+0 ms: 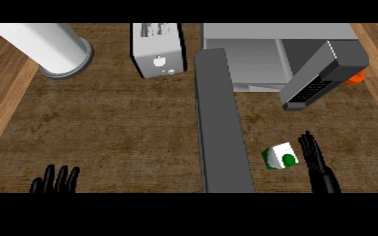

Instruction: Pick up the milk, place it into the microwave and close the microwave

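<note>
Right hand (316, 156), fingers straight and apart, stands just beside the milk (280, 156) at its 3 o'clock. Close fingers around the carton squarely before lifting toward the microwave (255, 62) at 12 o'clock.

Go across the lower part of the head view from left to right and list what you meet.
Left hand → open microwave door → milk carton → right hand.

orange object (356, 78) mostly hidden behind microwave (295, 55), left robot hand (55, 181) cut by lower edge
</note>
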`<state>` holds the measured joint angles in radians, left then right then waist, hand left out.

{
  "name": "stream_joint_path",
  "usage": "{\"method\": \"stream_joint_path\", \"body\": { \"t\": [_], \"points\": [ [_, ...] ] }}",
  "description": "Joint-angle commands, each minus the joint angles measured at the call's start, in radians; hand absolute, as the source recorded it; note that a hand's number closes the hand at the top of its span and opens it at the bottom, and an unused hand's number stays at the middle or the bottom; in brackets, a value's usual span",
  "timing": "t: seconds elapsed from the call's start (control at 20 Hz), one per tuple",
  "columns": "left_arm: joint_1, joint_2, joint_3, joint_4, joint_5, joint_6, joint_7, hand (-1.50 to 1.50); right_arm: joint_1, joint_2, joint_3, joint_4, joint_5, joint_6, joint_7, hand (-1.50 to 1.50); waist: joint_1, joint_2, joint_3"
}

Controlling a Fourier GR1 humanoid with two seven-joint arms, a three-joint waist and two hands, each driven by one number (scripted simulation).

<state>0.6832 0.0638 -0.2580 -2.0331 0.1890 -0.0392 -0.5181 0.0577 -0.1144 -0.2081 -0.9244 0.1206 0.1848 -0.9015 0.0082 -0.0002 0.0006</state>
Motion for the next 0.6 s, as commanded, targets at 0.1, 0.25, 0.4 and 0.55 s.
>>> {"method": "stream_joint_path", "body": {
  "t": [0.1,0.25,0.4,0.55],
  "points": [
    [0.041,0.020,-0.009,-0.008,0.016,-0.024,-0.025,-1.50,-0.069,-0.040,-0.020,0.172,0.018,-0.018,-0.125,-1.50,-0.001,0.000,0.000],
    [0.046,0.009,-0.020,0.026,-0.010,-0.003,-0.066,-1.50,-0.101,-0.065,-0.020,0.255,0.021,0.011,-0.172,-1.50,-0.001,0.000,0.000],
    [0.009,0.013,-0.008,-0.022,0.011,0.015,-0.002,-1.50,-0.146,-0.047,-0.008,0.325,0.035,-0.006,-0.211,-1.50,-0.001,0.000,0.000],
    [0.092,0.058,0.022,0.026,0.045,-0.061,-0.099,-1.50,-0.154,-0.021,0.016,0.263,0.044,-0.034,-0.187,-1.50,0.002,-0.002,-0.001]
  ]
}}
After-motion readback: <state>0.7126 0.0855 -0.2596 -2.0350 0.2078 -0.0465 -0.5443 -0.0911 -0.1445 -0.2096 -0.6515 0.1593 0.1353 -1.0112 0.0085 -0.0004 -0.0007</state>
